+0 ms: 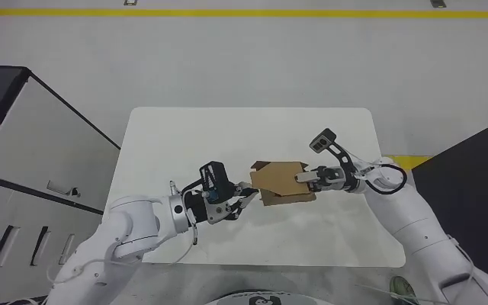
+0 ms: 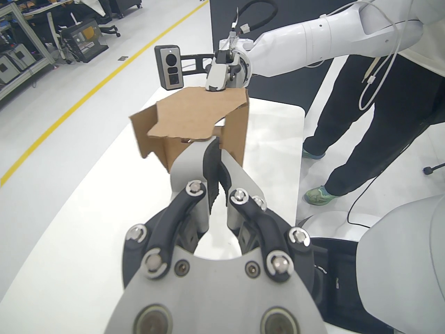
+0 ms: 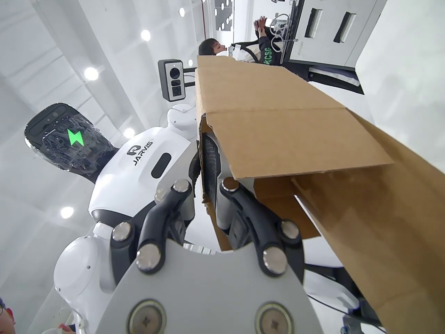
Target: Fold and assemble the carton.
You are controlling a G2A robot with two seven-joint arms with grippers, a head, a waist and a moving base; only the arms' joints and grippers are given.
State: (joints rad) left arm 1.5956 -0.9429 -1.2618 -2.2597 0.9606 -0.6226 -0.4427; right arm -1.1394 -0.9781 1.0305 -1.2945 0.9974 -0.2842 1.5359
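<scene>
The carton [image 1: 282, 183] hangs over the middle of the table [image 1: 229, 137], its long side running from one hand to the other, with the right gripper [image 3: 210, 161] pinched tight on one end and the left gripper [image 2: 212, 147] closed and empty at the other.
</scene>
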